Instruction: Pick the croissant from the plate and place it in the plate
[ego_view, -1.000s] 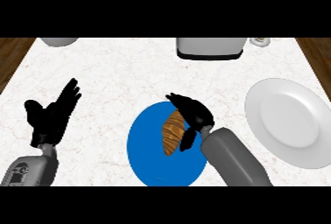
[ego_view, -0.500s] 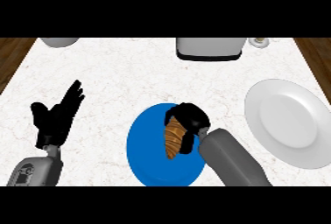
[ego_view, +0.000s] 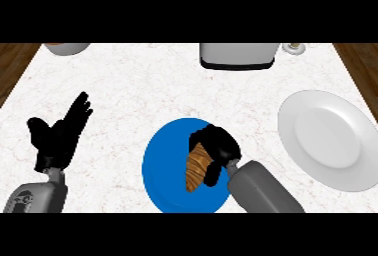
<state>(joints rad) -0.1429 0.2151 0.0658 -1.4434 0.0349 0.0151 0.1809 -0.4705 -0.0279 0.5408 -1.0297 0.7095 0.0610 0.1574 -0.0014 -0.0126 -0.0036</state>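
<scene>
A brown croissant (ego_view: 195, 171) lies on the blue plate (ego_view: 164, 165) in the lower middle of the counter. My right hand (ego_view: 218, 148) sits over the croissant's top and right side, its fingers and thumb curled round it, hiding part of it. A white plate (ego_view: 328, 139) lies at the right, bare. My left hand (ego_view: 60, 134) rests open at the left, fingers up, apart from both plates.
A white toaster-like appliance (ego_view: 238, 55) stands at the back middle, a small cup (ego_view: 294, 48) beside it on the right. A white bowl (ego_view: 66, 48) shows at the back left. Dark wood edges flank the marble counter (ego_view: 133, 95).
My right hand has come down onto the croissant and its fingers have curled round it. The left hand has barely shifted.
</scene>
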